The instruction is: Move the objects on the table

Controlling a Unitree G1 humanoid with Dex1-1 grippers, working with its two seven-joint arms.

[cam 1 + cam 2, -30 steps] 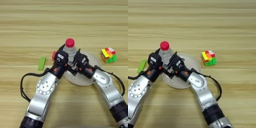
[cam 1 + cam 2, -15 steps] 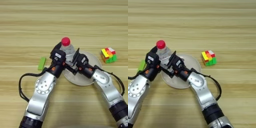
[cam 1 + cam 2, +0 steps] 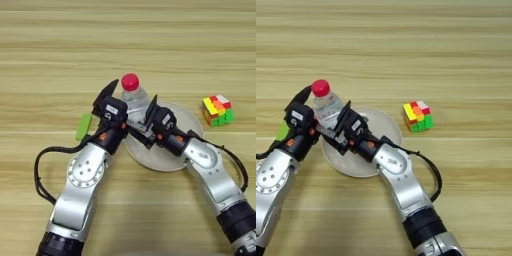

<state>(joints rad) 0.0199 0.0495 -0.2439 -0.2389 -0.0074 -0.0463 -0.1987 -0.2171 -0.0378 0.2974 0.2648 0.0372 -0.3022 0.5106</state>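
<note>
Both arms met at the middle of the tabletop (image 3: 60, 45), crowding the clear plastic bottle (image 3: 134, 102) with its red cap (image 3: 130, 81). The bottle stood at the left rim of the round beige plate (image 3: 187, 120), leaning a little toward the far side; whether its base rested on the plate or just beside it I could not tell, since the arms covered it.

The left tool (image 3: 120, 95) was at the bottle's left side, one black finger (image 3: 107, 92) rising beside the neck; the tool was spread wide, not pinching the bottle. The right tool (image 3: 142, 115) was over the plate at the bottle's right side, one dark finger (image 3: 151, 106) standing up against the bottle's body. I could not tell its state.

The flat green block (image 3: 83, 126) lay on the wood just left of the left wrist, partly covered by it. The multicoloured puzzle cube (image 3: 218, 110) sat to the right of the plate, close to its rim but apart from it, well clear of both arms.
</note>
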